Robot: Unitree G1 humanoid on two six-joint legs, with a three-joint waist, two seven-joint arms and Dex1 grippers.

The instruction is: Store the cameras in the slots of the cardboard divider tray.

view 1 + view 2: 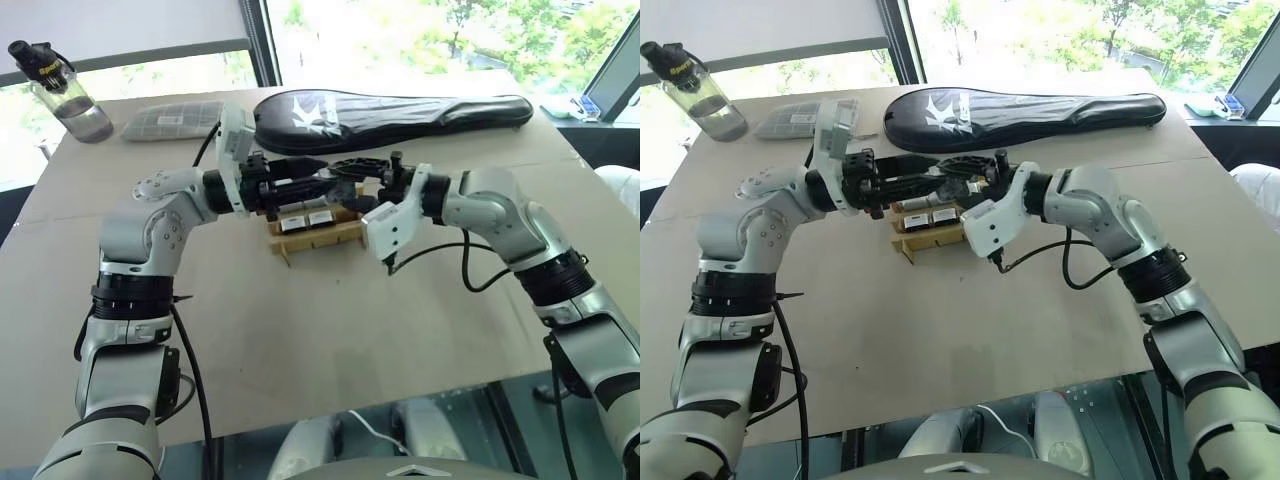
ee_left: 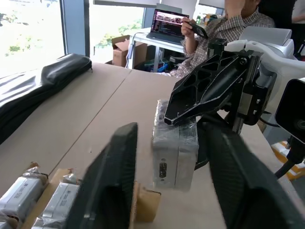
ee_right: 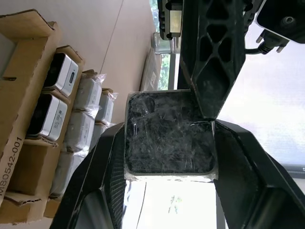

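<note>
Right gripper (image 3: 167, 157) clamped on plastic-wrapped camera (image 2: 174, 145), held above cardboard divider tray (image 1: 312, 236) mid-table. Left gripper (image 2: 171, 157) fingers flank same camera; contact seemingly made, hard to confirm. Wrapped cameras (image 3: 88, 102) fill some tray slots. Racket bag (image 1: 390, 112), bottle (image 1: 70, 95), grey gridded pack (image 1: 170, 120) behind. Arms hide tray's far row.

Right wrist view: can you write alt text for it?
A plastic-wrapped silver-grey boxy camera sits clamped between the right gripper fingers, with a left gripper finger touching its edge. Beside it, the tan cardboard divider tray holds more wrapped cameras.
</note>
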